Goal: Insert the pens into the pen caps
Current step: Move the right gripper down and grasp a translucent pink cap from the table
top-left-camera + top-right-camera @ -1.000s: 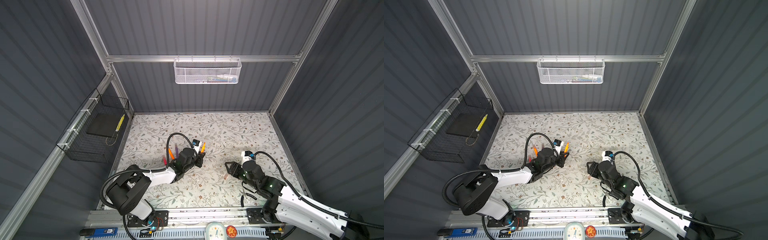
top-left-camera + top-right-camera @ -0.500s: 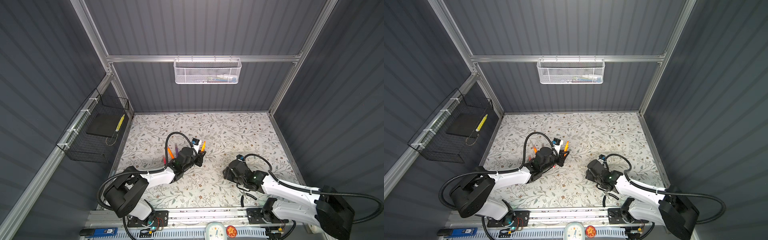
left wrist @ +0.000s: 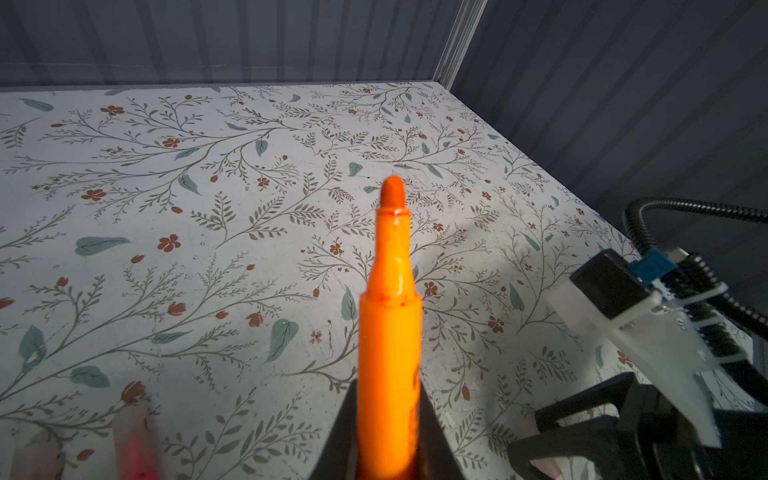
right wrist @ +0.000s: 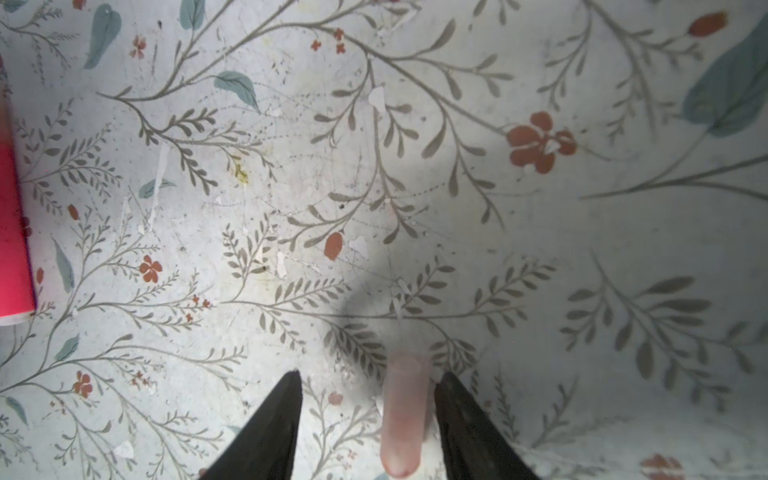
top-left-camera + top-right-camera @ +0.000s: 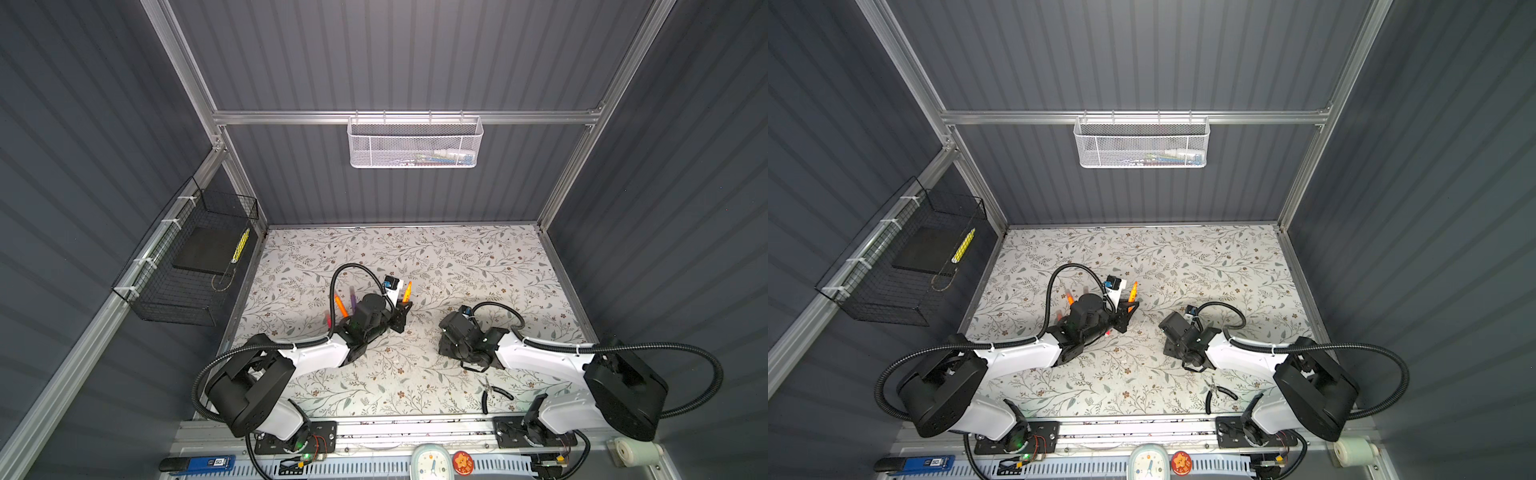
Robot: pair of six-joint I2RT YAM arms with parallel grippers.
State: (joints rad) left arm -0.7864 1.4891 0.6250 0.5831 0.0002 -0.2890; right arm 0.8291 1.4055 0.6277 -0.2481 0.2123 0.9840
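Right arm since a second ago: had swung round and folded low over the floral-patterned bench (image 5: pixel 457 257); the left arm had scarcely shifted.
Left pincer (image 3: pixel 388 382): pressed tight on the slim orange marker pen (image 3: pixel 388 332), which was held clear of the bench with its bare orange tip pointing away from the wrist.
Right pincer (image 4: pixel 371 374): spread, straddling the short translucent pale-pink plastic pen cap (image 4: pixel 403 411) without pinching it yet.
Cap position: flat on the bench between the two fingers, nearer one of them, with a gap showing on each side.
Other pens: in a top view a second orange pen (image 5: pixel 340 306), a purple pen (image 5: pixel 352 299) and a pink-red pen (image 5: pixel 328 320) lay on the bench just beyond the left arm; too small to tell whether any wore a cap.
Done so far: one pen was in hand and one cap was framed for pickup; no pen was visibly seated in a cap.
Left to do: apparently grasping this cap, mating it with the held pen, then the remaining pens.
Black-handled pliers (image 5: pixel 492 392): lay on the bench near the right arm's base.
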